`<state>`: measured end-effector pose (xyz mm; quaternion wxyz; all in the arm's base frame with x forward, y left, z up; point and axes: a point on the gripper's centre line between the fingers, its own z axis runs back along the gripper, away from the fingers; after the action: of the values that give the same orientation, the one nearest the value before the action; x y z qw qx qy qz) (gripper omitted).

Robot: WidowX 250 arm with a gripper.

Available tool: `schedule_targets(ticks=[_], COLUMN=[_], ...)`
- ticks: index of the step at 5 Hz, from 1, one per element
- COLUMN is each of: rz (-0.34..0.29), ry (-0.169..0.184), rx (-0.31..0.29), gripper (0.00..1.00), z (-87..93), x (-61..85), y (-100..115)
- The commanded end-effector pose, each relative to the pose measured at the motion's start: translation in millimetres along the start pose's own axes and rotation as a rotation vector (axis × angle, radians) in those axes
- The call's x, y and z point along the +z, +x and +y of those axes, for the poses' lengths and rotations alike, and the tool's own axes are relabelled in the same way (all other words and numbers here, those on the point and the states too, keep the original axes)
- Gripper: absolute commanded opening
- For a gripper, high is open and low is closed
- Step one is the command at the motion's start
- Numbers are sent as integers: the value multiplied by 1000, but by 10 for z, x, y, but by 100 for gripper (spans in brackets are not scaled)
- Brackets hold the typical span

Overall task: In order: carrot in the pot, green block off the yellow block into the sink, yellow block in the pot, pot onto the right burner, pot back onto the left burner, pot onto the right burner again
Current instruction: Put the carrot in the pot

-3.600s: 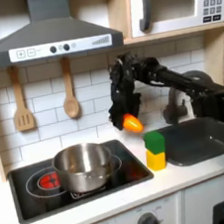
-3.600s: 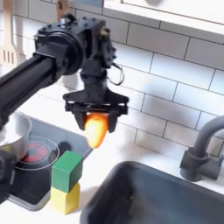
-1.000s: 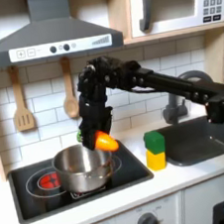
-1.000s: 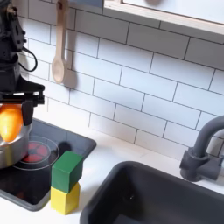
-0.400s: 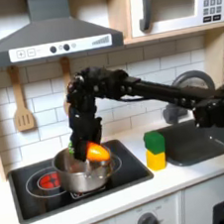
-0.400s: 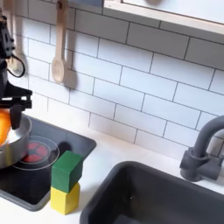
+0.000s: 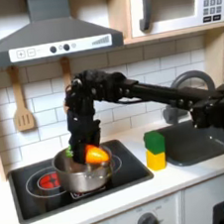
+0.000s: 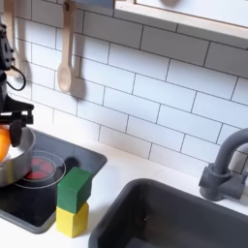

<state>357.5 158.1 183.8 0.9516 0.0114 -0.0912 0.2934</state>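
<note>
My gripper (image 7: pixel 88 151) hangs over the steel pot (image 7: pixel 81 180) on the stove, shut on the orange carrot (image 7: pixel 97 155), which sits low in the pot's mouth. In the second exterior view the gripper (image 8: pixel 6 134) and carrot (image 8: pixel 3 145) are at the left edge, above the pot (image 8: pixel 19 163). The green block (image 7: pixel 154 140) stands stacked on the yellow block (image 7: pixel 155 159) between the stove and the sink (image 7: pixel 204 142). The same stack shows in the second exterior view, green block (image 8: pixel 74 189) over yellow block (image 8: pixel 71 220), beside the sink (image 8: pixel 184 218).
The black stove top (image 7: pixel 34 184) carries red burner rings. A spatula (image 7: pixel 22 101) and wooden spoon (image 7: pixel 69 90) hang on the tiled wall. A grey faucet (image 8: pixel 226 165) rises behind the sink. The arm reaches over the counter from the first exterior view's right.
The gripper carried the carrot leftward from near the blocks to the pot's mouth. The pot and blocks have not moved.
</note>
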Motion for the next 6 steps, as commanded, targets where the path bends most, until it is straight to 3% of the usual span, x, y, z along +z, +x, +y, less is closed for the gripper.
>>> schedule_targets(ticks=[1, 2, 3, 4, 6], rz=[-3, -2, -22, -33, -79], ry=[9, 2, -30, 2, -29], rx=[0, -2, -47, -91, -135], gripper=[100, 100, 100, 100, 100], z=[-44, -81, -246, -287, -433], x=[-17, -38, 36, 113, 432], y=[-39, -33, -10, 33, 112])
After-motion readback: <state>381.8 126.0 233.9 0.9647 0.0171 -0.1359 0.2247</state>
